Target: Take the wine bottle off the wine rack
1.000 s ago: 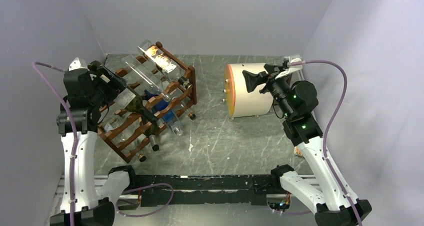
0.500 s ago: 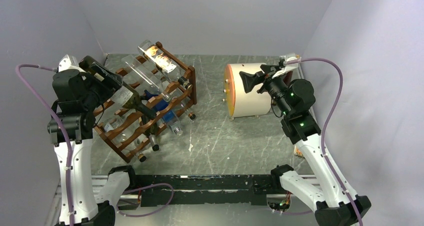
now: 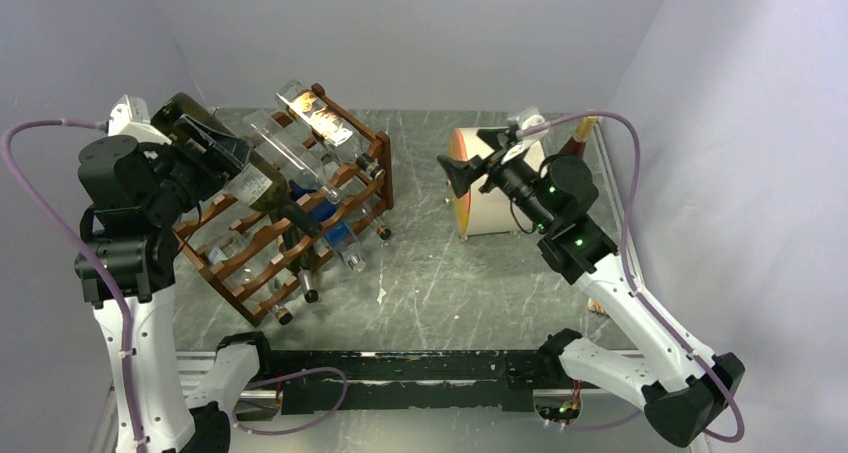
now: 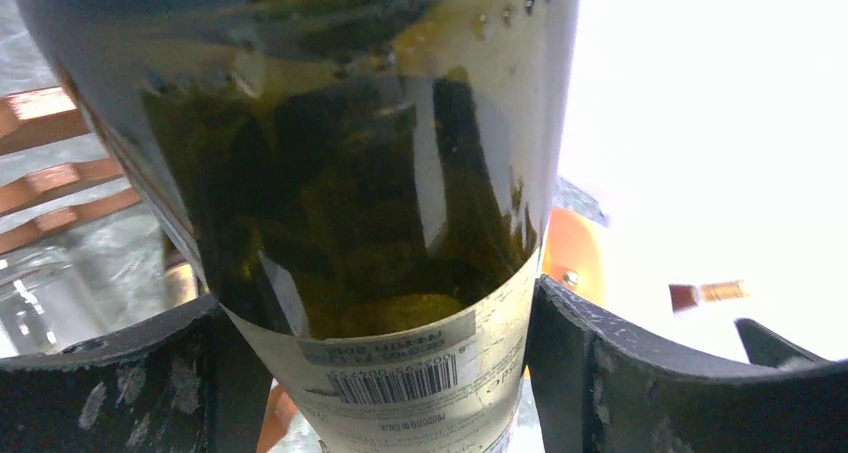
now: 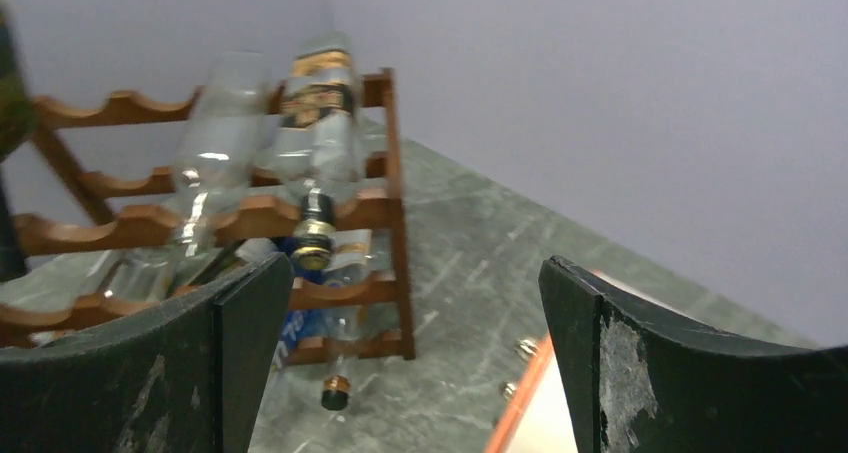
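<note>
The reddish-brown wine rack (image 3: 262, 265) stands tilted at the left of the table; it also shows in the right wrist view (image 5: 392, 163). My left gripper (image 3: 203, 159) is shut on the body of a dark green wine bottle (image 3: 238, 176) with a pale label. It holds the bottle raised over the rack's left end, neck pointing down to the right. In the left wrist view the bottle (image 4: 370, 173) fills the space between my fingers (image 4: 640, 373). My right gripper (image 3: 468, 165) is open and empty, above the drum's front, facing the rack (image 5: 410, 373).
A cream drum (image 3: 505, 198) with an orange rim lies on its side at the right. Two clear bottles (image 3: 318, 119) lie on the rack's top tier, a blue one (image 3: 322, 213) lower down. Another bottle's neck (image 3: 577, 135) shows to the right of the drum. Grey walls close three sides.
My left arm has drawn the green bottle up, still over the rack. My right arm has swung left over the drum, its gripper still open.
</note>
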Controlling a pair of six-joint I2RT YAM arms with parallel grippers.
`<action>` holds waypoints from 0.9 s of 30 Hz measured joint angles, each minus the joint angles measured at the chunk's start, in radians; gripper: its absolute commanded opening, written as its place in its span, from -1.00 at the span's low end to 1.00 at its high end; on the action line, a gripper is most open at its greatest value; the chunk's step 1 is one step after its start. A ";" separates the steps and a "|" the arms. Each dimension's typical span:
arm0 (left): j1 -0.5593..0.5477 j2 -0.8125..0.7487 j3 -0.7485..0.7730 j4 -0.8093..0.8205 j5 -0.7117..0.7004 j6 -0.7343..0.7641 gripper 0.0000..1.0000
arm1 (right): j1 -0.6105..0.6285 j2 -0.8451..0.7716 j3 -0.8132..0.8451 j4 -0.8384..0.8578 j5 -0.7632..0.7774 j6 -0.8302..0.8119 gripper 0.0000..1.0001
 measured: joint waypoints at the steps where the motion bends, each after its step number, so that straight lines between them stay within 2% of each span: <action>1: 0.000 0.000 0.007 0.005 0.025 0.000 -0.86 | 0.035 0.005 0.000 0.016 0.000 -0.026 0.97; 5: 0.000 0.000 0.009 0.026 0.118 0.004 -0.86 | 0.150 0.027 -0.006 0.077 -0.021 -0.151 0.97; 7: 0.000 0.004 0.008 0.034 0.166 0.009 -0.86 | 0.210 0.041 -0.022 0.105 -0.051 -0.267 0.95; 11: 0.000 0.025 0.002 0.071 0.296 0.017 -0.86 | 0.327 0.091 -0.031 0.060 -0.143 -0.640 0.99; 14: 0.000 0.061 0.002 0.083 0.383 0.031 -0.86 | 0.430 0.126 -0.039 0.015 -0.149 -0.913 1.00; 16: 0.000 0.087 0.002 0.082 0.426 0.045 -0.86 | 0.482 0.135 -0.043 0.000 -0.151 -1.039 0.99; 23: -0.033 0.147 -0.003 0.084 0.506 0.070 -0.86 | 0.643 0.190 -0.037 0.023 -0.074 -1.435 0.97; 27: -0.078 0.175 -0.003 0.064 0.514 0.096 -0.86 | 0.723 0.260 -0.027 0.043 -0.001 -1.596 0.96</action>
